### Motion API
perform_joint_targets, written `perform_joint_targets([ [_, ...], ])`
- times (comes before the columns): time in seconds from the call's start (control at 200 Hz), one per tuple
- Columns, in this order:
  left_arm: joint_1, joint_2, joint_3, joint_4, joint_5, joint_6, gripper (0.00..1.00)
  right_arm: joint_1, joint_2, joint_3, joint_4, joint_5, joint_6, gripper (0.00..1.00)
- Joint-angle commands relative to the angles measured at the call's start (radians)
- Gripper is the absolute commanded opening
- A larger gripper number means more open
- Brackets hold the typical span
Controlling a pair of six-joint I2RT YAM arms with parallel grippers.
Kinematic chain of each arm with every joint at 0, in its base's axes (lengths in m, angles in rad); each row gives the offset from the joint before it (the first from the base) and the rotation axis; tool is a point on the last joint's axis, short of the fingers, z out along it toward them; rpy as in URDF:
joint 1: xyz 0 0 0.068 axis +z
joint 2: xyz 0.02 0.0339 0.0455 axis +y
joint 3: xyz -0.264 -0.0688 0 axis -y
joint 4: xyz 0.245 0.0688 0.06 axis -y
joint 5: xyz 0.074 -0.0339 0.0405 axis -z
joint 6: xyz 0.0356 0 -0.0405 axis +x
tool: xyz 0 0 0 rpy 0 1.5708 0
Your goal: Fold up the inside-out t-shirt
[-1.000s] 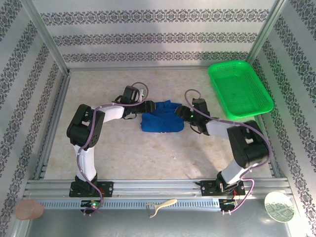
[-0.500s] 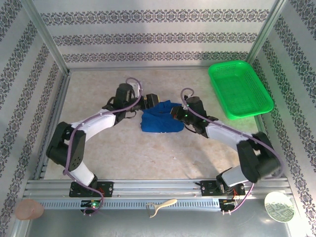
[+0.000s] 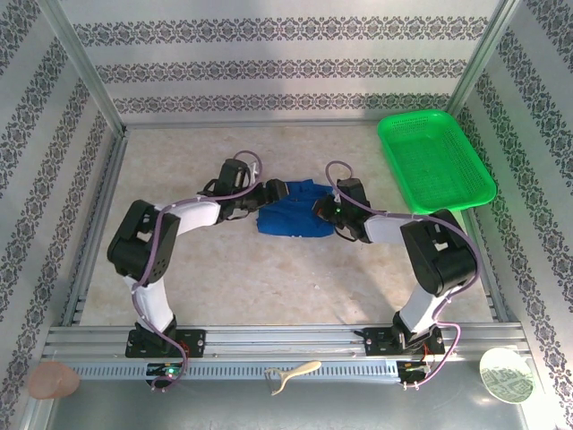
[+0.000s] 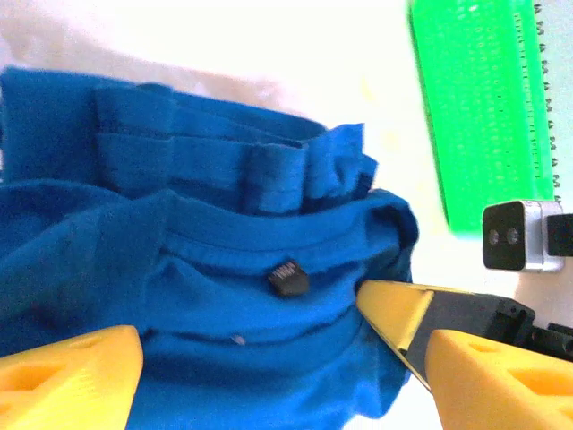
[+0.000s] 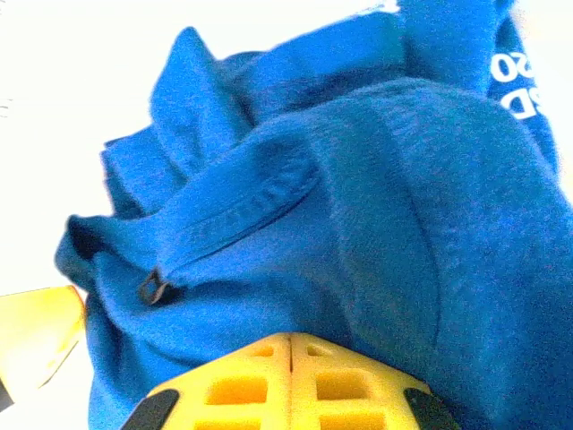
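Observation:
The royal-blue t-shirt (image 3: 291, 219) lies bunched in a heap at the table's middle. Its collar seam carries a small dark tag (image 4: 287, 279), and pale lettering (image 5: 512, 85) shows on one fold. My left gripper (image 3: 273, 192) is at the heap's left end, open, its yellow fingers (image 4: 72, 376) standing wide on either side of the cloth (image 4: 224, 269). My right gripper (image 3: 320, 210) is at the right end. Its fingertips (image 5: 291, 345) are pressed together into a fold of the blue fabric (image 5: 358, 179). From the left wrist, that shut tip (image 4: 394, 313) touches the shirt's edge.
A green mesh basket (image 3: 434, 161) sits at the back right, beyond the right arm. Patterned walls and metal posts close in the table. On the front rail lie a beige disc (image 3: 52, 381), a cream utensil (image 3: 294, 374) and a white dish (image 3: 507, 374).
The right gripper has shut at the shirt's right end. The left gripper has opened wider beside the left end. The left gripper rose a little, and the right shifted slightly left.

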Motion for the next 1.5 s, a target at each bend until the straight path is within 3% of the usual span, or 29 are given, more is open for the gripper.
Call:
perform_joint_targets([
  [0.0,0.006,-0.176,0.003,-0.234,-0.071,0.089,0.86,-0.020,-0.080,-0.016,-0.006,-0.016,-0.014,0.05],
  [0.115,0.006,-0.225,-0.008,-0.426,-0.161,0.146,0.90,-0.031,-0.110,-0.030,0.015,-0.035,0.004,0.09],
  [0.2,0.006,-0.195,-0.009,-0.496,-0.181,0.170,0.93,-0.033,-0.154,-0.034,0.008,-0.043,0.007,0.20],
  [0.335,0.003,-0.085,0.014,-0.490,-0.136,0.183,0.94,-0.045,-0.270,-0.044,-0.055,-0.049,-0.004,0.44],
  [0.545,-0.056,0.075,0.109,-0.448,-0.076,0.190,0.93,-0.069,-0.511,-0.105,-0.204,-0.030,-0.020,0.54],
  [0.595,-0.071,0.106,0.121,-0.417,-0.063,0.168,0.88,-0.077,-0.567,-0.122,-0.250,-0.018,-0.026,0.55],
  [0.644,-0.077,0.133,0.131,-0.381,-0.051,0.142,0.76,-0.088,-0.621,-0.141,-0.289,-0.011,-0.027,0.55],
  [0.679,-0.076,0.150,0.134,-0.355,-0.044,0.119,0.63,-0.097,-0.658,-0.154,-0.315,-0.007,-0.027,0.56],
  [0.754,-0.055,0.172,0.145,-0.333,-0.064,0.086,0.22,-0.123,-0.728,-0.173,-0.377,-0.007,-0.032,0.56],
  [0.804,-0.024,0.177,0.152,-0.349,-0.089,0.083,0.00,-0.143,-0.768,-0.182,-0.423,-0.017,-0.041,0.56],
  [1.024,0.250,0.123,0.194,-0.602,-0.160,0.291,0.00,-0.247,-0.893,-0.182,-0.627,-0.031,-0.127,0.60],
  [1.229,0.526,0.137,0.342,-0.816,-0.235,0.533,0.00,-0.303,-0.913,-0.201,-0.653,-0.043,-0.143,0.67],
  [1.274,0.574,0.155,0.387,-0.841,-0.260,0.567,0.16,-0.307,-0.904,-0.199,-0.652,-0.043,-0.147,0.73],
  [1.319,0.614,0.172,0.434,-0.866,-0.270,0.582,0.48,-0.309,-0.890,-0.189,-0.660,-0.028,-0.156,0.82],
  [1.359,0.640,0.180,0.473,-0.882,-0.271,0.578,0.69,-0.311,-0.874,-0.179,-0.669,-0.012,-0.173,0.90],
  [1.384,0.653,0.177,0.488,-0.885,-0.268,0.572,0.77,-0.310,-0.862,-0.166,-0.683,0.006,-0.184,0.98],
  [1.419,0.663,0.163,0.502,-0.883,-0.267,0.564,0.83,-0.310,-0.843,-0.144,-0.705,0.031,-0.202,0.98],
  [1.439,0.665,0.150,0.507,-0.881,-0.270,0.559,0.91,-0.311,-0.833,-0.128,-0.723,0.049,-0.212,0.98],
  [1.494,0.667,0.098,0.509,-0.864,-0.279,0.549,0.95,-0.311,-0.812,-0.082,-0.771,0.119,-0.244,0.98],
])
